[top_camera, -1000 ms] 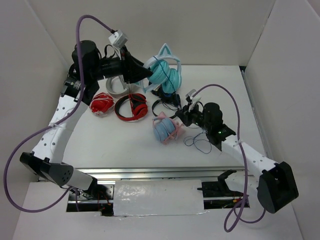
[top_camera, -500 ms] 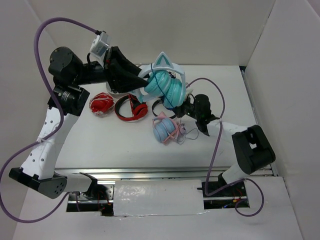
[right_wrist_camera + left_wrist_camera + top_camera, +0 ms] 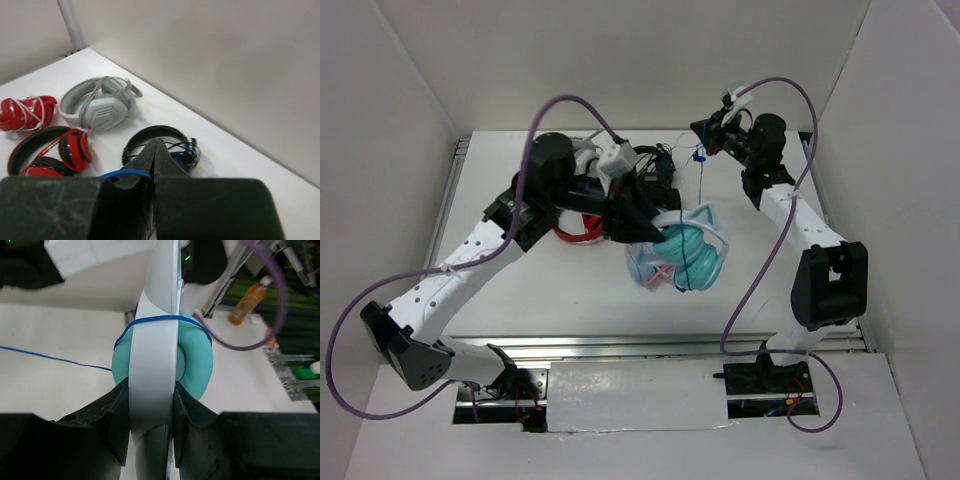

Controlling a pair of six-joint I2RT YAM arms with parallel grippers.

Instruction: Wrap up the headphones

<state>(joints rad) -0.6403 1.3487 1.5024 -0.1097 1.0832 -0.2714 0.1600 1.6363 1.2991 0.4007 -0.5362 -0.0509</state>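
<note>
The teal cat-ear headphones [image 3: 692,252] hang over the table's middle, held by the pale headband [image 3: 152,355] in my left gripper [image 3: 642,222]. In the left wrist view the blue cable [image 3: 150,320] loops once across the band and teal cups [image 3: 197,360]. The thin blue cable [image 3: 701,205] runs taut from the cups up to my right gripper [image 3: 703,133], which is raised at the back right and shut on the cable [image 3: 125,174]. A small blue piece [image 3: 698,156] on the cable, which may be the plug, hangs just below it.
Light-blue headphones with a pink band [image 3: 648,268] lie beside the teal pair. Red-and-black headphones [image 3: 52,155], a red bundle [image 3: 25,112], grey-white headphones [image 3: 100,105] and black headphones [image 3: 162,150] lie at the back. White walls enclose the table.
My left gripper has carried the teal headphones from the back toward the table's middle. My right gripper has swung from the table's middle up to the back right, pulling the cable taut.
</note>
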